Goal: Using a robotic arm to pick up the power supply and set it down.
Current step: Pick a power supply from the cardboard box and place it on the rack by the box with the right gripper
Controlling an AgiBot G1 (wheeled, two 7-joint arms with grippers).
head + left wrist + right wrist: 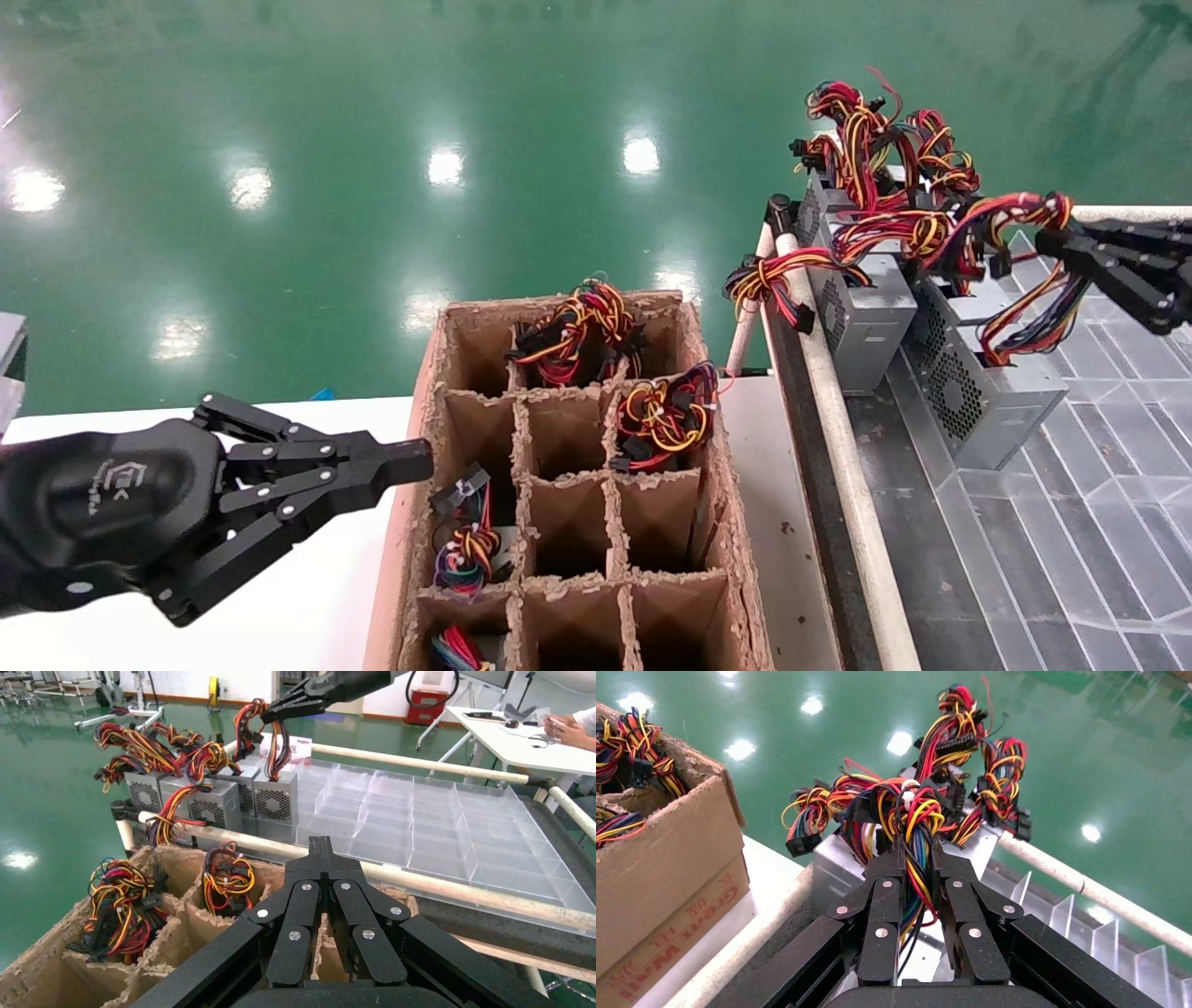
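The power supply (987, 401) is a grey metal box with a round fan grille, standing tilted on the clear tray at the right. Its wire bundle (1034, 326) of red, yellow, orange, black and blue strands loops up into my right gripper (1052, 240). In the right wrist view that gripper (916, 850) is shut on the wire bundle (914, 822), with strands running between its fingers. The left wrist view shows the same grip (270, 714) above the power supply (274, 801). My left gripper (424, 459) is shut and empty beside the cardboard box's left wall.
A cardboard box (708, 522) with divider cells holds several wire bundles. Other grey power supplies (861, 317) stand behind the held one. The clear compartment tray (1099, 447) lies on a dark surface edged by a white pipe rail (838, 419). A white table (307, 596) is under the left arm.
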